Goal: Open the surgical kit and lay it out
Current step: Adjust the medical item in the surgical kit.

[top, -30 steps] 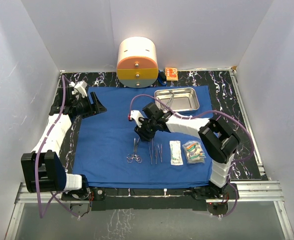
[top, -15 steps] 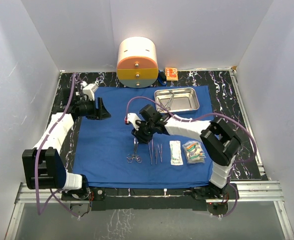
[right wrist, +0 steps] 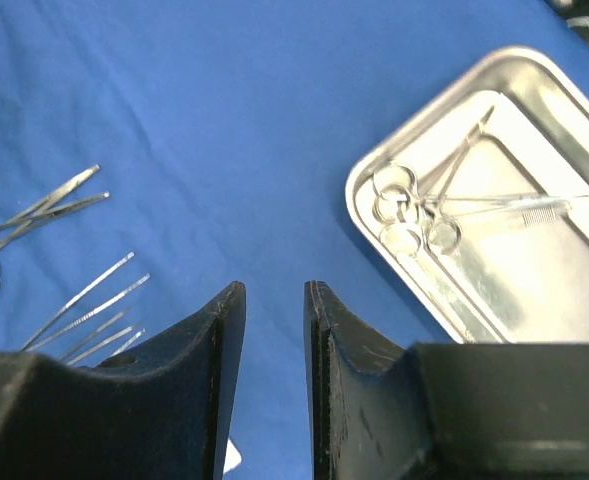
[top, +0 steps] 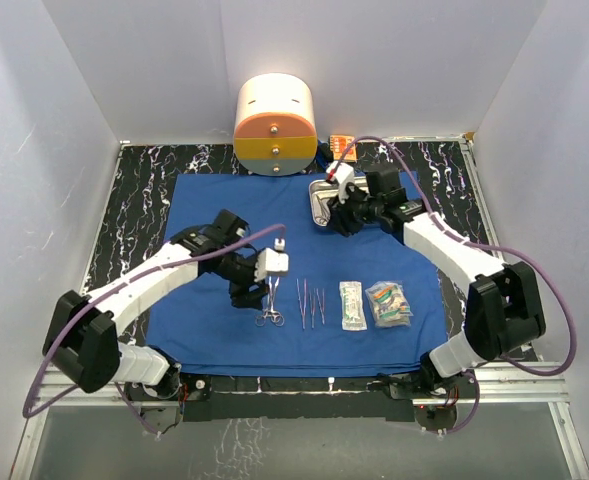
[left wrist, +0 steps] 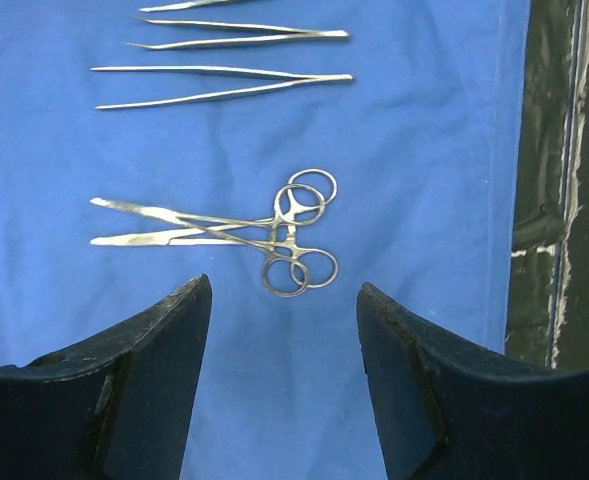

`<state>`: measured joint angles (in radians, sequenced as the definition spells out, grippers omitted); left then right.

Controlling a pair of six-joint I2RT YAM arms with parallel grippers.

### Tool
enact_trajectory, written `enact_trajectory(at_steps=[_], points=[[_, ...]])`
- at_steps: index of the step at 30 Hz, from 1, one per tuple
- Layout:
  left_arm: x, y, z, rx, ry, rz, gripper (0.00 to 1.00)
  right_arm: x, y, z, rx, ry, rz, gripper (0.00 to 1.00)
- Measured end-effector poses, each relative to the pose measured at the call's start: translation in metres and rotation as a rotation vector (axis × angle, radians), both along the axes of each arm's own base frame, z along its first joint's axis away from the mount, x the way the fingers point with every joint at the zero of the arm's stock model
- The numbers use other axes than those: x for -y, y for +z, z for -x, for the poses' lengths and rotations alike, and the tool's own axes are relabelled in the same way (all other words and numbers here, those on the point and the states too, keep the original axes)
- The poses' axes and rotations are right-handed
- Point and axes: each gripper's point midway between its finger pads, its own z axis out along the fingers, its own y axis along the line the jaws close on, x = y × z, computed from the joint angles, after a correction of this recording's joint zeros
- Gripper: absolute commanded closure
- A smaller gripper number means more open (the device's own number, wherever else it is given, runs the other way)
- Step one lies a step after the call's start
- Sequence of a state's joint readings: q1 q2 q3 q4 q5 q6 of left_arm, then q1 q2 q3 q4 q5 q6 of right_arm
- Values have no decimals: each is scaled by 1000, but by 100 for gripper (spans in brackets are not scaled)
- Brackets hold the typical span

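Observation:
The royal-blue cloth point(top: 214, 215) lies spread flat. On its near part lie two ring-handled instruments crossed together point(top: 269, 308), several tweezers point(top: 311, 301) and two clear packets point(top: 351, 305) point(top: 389, 303). My left gripper point(top: 259, 290) hovers open and empty over the ring-handled pair point(left wrist: 274, 232), with the tweezers point(left wrist: 224, 85) beyond it. The steel tray point(top: 320, 208) sits at the back right, mostly hidden by my right arm. My right gripper point(top: 334, 215) hangs over the cloth beside the tray's rim point(right wrist: 359, 215), narrowly open and empty. Ring-handled instruments point(right wrist: 419, 205) lie in the tray.
A round cream-and-orange drawer container point(top: 274, 125) stands at the back, with a small orange box point(top: 341, 146) beside it. Black marbled table point(top: 139, 185) borders the cloth. White walls close in on three sides.
My left arm swung from the cloth's back-left corner to the middle, over the ring-handled pair. My right arm moved from the middle back to the tray.

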<state>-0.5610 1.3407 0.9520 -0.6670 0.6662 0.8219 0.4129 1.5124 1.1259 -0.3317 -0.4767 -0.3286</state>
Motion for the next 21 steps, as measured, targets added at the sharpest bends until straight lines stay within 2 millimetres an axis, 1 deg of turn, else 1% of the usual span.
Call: enact_trajectory(at_steps=[2, 4, 6, 9, 12, 15, 17, 18, 21], points=[[5, -11, 9, 10, -62, -43, 40, 15, 0, -1, -10, -36, -12, 71], [6, -22, 12, 17, -97, -79, 40, 20, 1, 2, -14, -46, -24, 71], [6, -33, 14, 25, -123, -121, 40, 23, 2, 5, -19, -48, -35, 71], [7, -43, 12, 52, -143, -157, 40, 23, 2, 6, -26, -47, -51, 71], [7, -49, 7, 84, -145, -184, 41, 21, 2, 10, -37, -30, -63, 71], [9, -49, -1, 124, -136, -191, 41, 17, -1, 15, -49, -6, -73, 71], [9, -52, -5, 145, -129, -194, 41, 10, -6, 23, -61, 18, -69, 71], [8, -55, -6, 149, -126, -198, 41, 5, -9, 28, -68, 35, -67, 71], [0, -64, -3, 148, -121, -226, 42, -22, -18, 47, -102, 114, -65, 72]])
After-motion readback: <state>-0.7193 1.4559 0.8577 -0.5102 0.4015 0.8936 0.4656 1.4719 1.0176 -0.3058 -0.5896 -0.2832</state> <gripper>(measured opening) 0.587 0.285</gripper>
